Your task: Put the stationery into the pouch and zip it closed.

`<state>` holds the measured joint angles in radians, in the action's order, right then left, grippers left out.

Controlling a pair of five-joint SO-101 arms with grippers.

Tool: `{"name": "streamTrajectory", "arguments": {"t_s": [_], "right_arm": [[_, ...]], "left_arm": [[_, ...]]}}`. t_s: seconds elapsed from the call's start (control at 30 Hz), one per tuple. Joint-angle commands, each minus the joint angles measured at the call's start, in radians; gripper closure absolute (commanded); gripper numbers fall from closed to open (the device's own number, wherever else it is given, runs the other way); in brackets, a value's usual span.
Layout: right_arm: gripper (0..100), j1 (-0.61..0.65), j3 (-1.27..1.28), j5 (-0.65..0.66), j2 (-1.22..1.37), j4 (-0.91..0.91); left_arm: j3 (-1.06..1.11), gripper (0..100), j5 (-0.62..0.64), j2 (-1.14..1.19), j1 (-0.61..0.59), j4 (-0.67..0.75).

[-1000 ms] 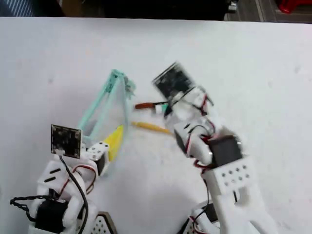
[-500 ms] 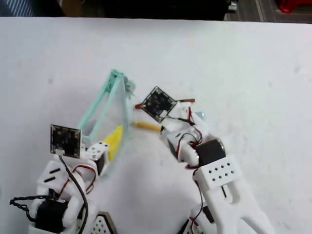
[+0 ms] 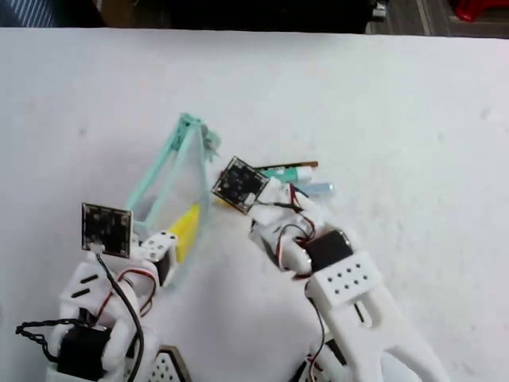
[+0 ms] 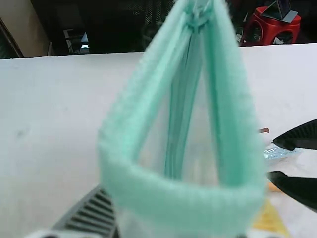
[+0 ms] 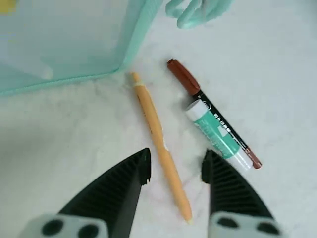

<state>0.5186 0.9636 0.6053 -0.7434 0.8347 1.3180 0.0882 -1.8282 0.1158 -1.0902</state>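
Observation:
The clear pouch (image 3: 171, 187) with mint-green edging stands on its side, its mouth (image 4: 188, 183) held wide, and my left gripper (image 3: 169, 245) is shut on its near end. An orange pen (image 5: 158, 144) lies just outside the pouch corner (image 5: 124, 59). My right gripper (image 5: 176, 156) hangs open above it, one black finger on each side. A brown pen (image 5: 208, 106) and a teal-and-white tube (image 5: 218, 136) lie side by side beyond the orange pen. The brown pen (image 3: 296, 166) and the tube (image 3: 288, 173) stick out past the right wrist. The right gripper (image 4: 272, 159) is beside the pouch.
The white table (image 3: 382, 95) stretches open to the back and right. A yellow piece (image 3: 187, 227) shows through the pouch wall near my left gripper. The mint zipper pull (image 5: 198, 12) dangles at the pouch's far end. The room beyond the table's back edge is dark.
My right arm has swung left and toward the pouch, bringing its open gripper over the orange pen. The left arm and the pouch have not moved.

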Motion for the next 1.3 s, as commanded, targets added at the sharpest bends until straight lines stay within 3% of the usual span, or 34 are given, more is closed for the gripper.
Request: {"name": "streamTrajectory", "arguments": {"t_s": [0.0,0.03,0.2,0.33,0.5,0.83,1.07,1.27], "right_arm": [[97.8,-0.007,-0.015,0.011,0.09,-0.054],[98.8,-0.008,-0.015,0.011,0.12,-0.079],[81.0,-0.007,-0.017,0.011,0.236,-0.114],[99.4,-0.007,-0.02,0.087,0.271,-0.127],[82.5,-0.005,-0.029,0.052,0.28,-0.125],[82.4,-0.007,-0.032,0.052,0.289,-0.133],[82.4,-0.038,-0.054,0.052,0.499,-0.251],[82.4,-0.077,-0.15,0.049,0.616,-0.231]], "left_arm": [[-0.052,75,0.002,0.001,-0.005,-0.009],[-0.052,75,0.002,0.001,-0.005,-0.011],[-0.051,75,0.002,0.001,-0.005,-0.011],[-0.051,75,0.002,0.001,-0.005,-0.009],[-0.051,75,0.002,0.001,-0.005,-0.009],[0.008,75,0.002,0.001,-0.005,0.057],[0.008,75,0.002,0.001,-0.005,0.055],[0.008,75,0.002,0.001,-0.005,0.055]]}}
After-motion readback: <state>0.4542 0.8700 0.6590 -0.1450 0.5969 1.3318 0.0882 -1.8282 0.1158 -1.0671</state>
